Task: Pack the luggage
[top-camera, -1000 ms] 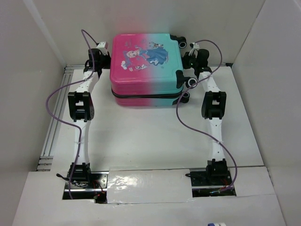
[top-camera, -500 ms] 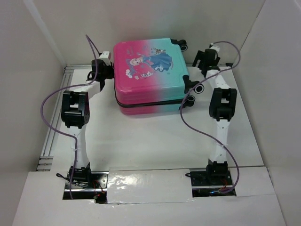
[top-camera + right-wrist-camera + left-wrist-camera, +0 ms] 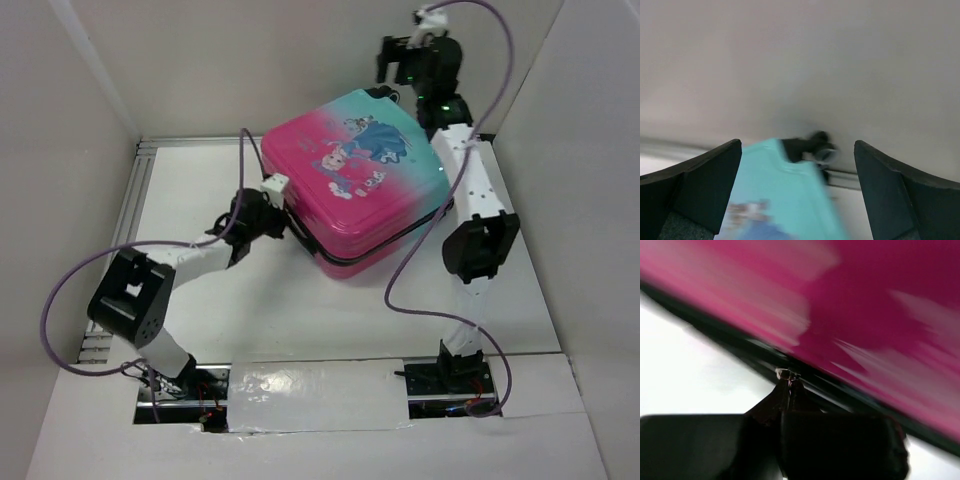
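Observation:
The luggage is shut and lies flat on the white table, turned diagonally, pink end nearest me and teal end toward the back wall. My left gripper is at its pink left edge. In the left wrist view the left gripper is shut, with its tips pinched on a small zipper pull at the black zip seam under the pink shell. My right gripper hangs high over the teal back corner, open and holding nothing. The right wrist view shows the right gripper above the teal shell and a black wheel.
White walls close in the table on the left, back and right. A metal rail runs along the left edge. Purple cables loop from both arms. A shiny taped strip lies between the arm bases.
The luggage has swung from square to diagonal. My left gripper moved toward me and to the right along the pink edge. My right gripper opened and rose toward the back wall.

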Motion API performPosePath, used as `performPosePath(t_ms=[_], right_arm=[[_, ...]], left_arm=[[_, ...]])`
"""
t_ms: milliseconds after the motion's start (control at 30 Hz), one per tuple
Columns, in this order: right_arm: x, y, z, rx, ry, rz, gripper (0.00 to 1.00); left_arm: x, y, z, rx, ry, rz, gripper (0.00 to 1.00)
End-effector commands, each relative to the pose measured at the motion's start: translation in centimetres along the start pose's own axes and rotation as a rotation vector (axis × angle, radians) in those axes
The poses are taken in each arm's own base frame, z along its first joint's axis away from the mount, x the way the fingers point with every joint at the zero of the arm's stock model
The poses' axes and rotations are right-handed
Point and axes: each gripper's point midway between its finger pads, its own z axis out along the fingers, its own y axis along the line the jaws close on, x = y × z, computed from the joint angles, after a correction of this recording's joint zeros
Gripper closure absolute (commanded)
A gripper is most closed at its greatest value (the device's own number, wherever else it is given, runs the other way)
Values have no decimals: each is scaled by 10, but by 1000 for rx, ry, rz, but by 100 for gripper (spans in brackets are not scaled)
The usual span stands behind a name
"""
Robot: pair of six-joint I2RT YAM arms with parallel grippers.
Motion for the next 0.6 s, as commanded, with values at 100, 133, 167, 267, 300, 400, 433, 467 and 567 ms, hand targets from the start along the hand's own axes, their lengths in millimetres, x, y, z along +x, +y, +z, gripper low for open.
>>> performPosePath(t_ms=[100,133,167,267,300,400,433,467,567], right_arm=[[66,194,-3,-456,118,-141,0],[71,206,-3,-459,117,-143,0],[95,223,-1,-501,146,-168,0],[126,274,-9,-592,160,-250,0],[149,286,-8,-614,185,-276,0],[192,311,-22,-690,257,-311,0],[210,321,-29,-744,283,-335,0],[232,332,-44,-821,326,-345,0],[265,347,-66,-894,382,-450,2]], left_arm=[[-8,-125,-64,321,-131,16,100],[2,-127,-71,329,-120,19,100],[10,-129,-71,326,-102,7,100],[29,-125,-77,323,-73,-17,100],[33,-126,-77,318,-68,-33,100],[46,-118,-76,262,-46,-58,100],[53,-113,-76,239,-36,-58,100],[52,-110,-75,217,-39,-75,100],[59,-95,-72,124,-28,-110,100]])
